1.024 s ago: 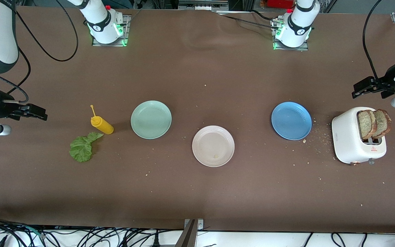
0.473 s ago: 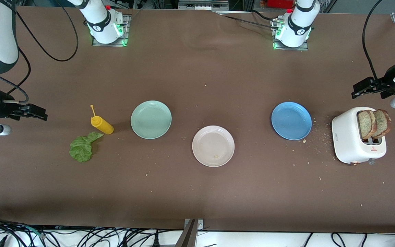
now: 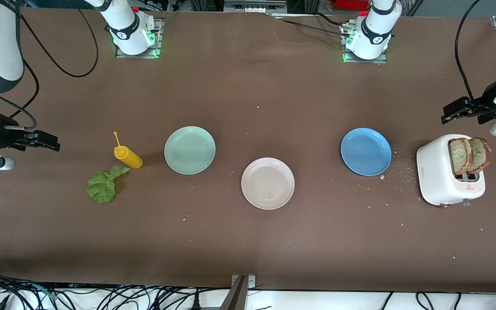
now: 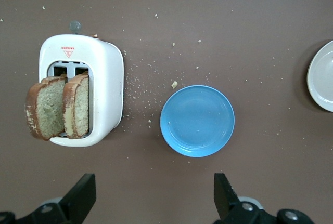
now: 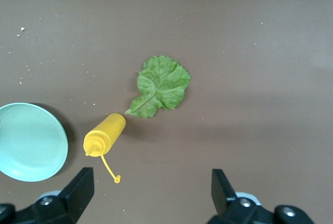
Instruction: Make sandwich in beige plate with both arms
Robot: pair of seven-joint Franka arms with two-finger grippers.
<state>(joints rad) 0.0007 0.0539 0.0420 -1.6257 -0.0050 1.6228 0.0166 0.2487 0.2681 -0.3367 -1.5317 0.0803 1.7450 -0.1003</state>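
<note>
Beige plate: we find the beige plate (image 3: 268,183) bare on the counter (image 3: 248,241), midway between the two arms' ends and nearer the front camera than the mint-green plate (image 3: 190,150) and the blue plate (image 3: 366,151).
Sandwich parts: nothing is assembled yet – two bread slices (image 3: 469,155) stand upright in the white toaster (image 3: 439,176) at the left arm's end, and the lettuce leaf (image 3: 102,185) lies flat at the right arm's end, just beside the yellow squeeze bottle (image 3: 128,156).
Left pincer: the left pincer (image 3: 452,110) hangs over the counter close to the toaster, fingers (image 4: 83,197) spread apart and holding nothing.
Right pincer: the right pincer (image 3: 48,142) hangs over its own end of the counter, near the bottle and leaf, fingers (image 5: 80,185) likewise apart and empty.
Key relation: we judge the bread to belong to the left arm – the slices sit far below its pincer in height, their flat faces toward the two ends of the counter, so the fingers would need to close across a slice's thickness from above.
Lettuce side: the leaf falls to the right arm, with the bottle lying between leaf and mint-green plate.
Risk: we expect the thin leaf to be hard to pinch off the flat counter.
</note>
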